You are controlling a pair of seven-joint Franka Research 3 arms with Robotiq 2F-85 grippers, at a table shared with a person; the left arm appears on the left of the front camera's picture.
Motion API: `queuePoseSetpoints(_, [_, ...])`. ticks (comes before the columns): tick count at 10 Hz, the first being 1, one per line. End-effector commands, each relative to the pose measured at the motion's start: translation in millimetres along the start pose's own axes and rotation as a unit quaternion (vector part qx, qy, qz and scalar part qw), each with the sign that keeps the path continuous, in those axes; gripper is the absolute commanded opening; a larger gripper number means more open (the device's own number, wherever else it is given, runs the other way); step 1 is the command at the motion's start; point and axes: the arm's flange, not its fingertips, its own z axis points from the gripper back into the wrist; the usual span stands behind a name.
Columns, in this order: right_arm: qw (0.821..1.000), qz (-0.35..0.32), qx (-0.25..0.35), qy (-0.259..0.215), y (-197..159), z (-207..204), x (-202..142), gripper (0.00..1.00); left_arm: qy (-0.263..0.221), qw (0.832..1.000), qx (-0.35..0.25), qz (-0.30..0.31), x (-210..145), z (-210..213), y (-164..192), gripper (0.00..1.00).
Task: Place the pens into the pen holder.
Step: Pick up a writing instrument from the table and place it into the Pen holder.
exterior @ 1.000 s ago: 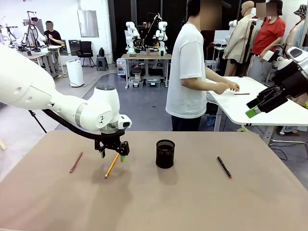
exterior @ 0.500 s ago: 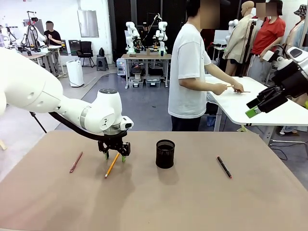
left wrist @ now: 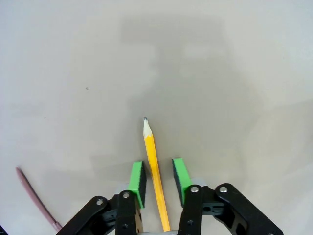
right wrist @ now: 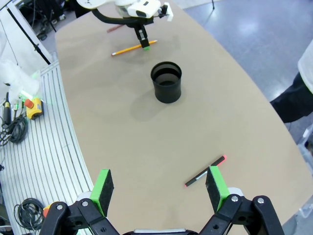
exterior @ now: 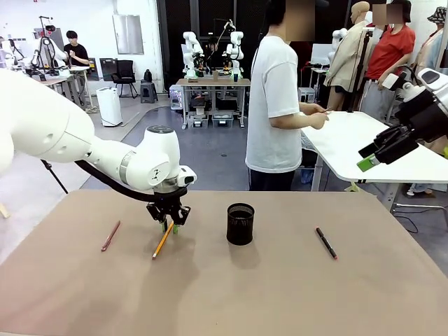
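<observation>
The left gripper (exterior: 168, 223) is down at the table (exterior: 280, 301), its green pads (left wrist: 138, 180) drawn in close on either side of the yellow pencil (left wrist: 152, 152) with a thin gap showing on each side, so the pencil lies flat between them, not yet clamped. The right gripper (right wrist: 160, 188) hangs high off to the right, spread wide and empty. The holder (exterior: 240, 224) stands upright mid-table, the pink pen (exterior: 110, 236) lying left of the pencil and the black pen (exterior: 326, 243) right of the holder.
</observation>
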Motion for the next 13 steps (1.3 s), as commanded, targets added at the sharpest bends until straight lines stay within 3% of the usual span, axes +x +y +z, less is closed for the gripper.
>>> queuePoseSetpoints(1, [1.000, -0.004, 0.001, -0.006, 0.2, 0.3, 1.3, 1.00, 0.012, 1.000, 0.016, -0.010, 2.1, -6.5, 1.6, 0.00])
queuePoseSetpoints(5, [1.000, -0.004, 0.001, -0.006, 0.2, 0.3, 1.3, 1.00, 0.012, 1.000, 0.003, -0.029, 1.2, 7.3, 0.1, 0.00])
queuePoseSetpoints(7, [1.000, -0.004, 0.001, -0.006, 0.2, 0.3, 1.3, 1.00, -0.032, 0.993, -0.111, -0.007, 1.1, 44.5, 5.5, 0.00])
queuePoseSetpoints(9, [1.000, -0.004, 0.001, -0.006, 0.2, 0.3, 1.3, 1.00, -0.067, 0.975, -0.208, -0.034, -3.2, 85.5, 7.3, 0.00])
queuePoseSetpoints(10, [1.000, -0.004, 0.001, -0.006, 0.2, 0.3, 1.3, 1.00, -0.112, 0.961, -0.239, -0.080, -9.2, 104.5, 9.3, 0.00])
queuePoseSetpoints(11, [1.000, -0.004, 0.001, -0.006, 0.2, 0.3, 1.3, 1.00, -0.152, 0.935, -0.299, -0.116, -15.3, 119.4, 10.5, 0.00])
queuePoseSetpoints(12, [1.000, -0.004, 0.001, -0.006, 0.2, 0.3, 1.3, 1.00, -0.208, 0.903, -0.342, -0.155, -20.9, 129.1, 12.4, 0.00])
queuePoseSetpoints(13, [1.000, -0.004, 0.001, -0.006, 0.2, 0.3, 1.3, 1.00, -0.285, 0.858, -0.385, -0.188, -24.7, 136.5, 16.4, 0.00])
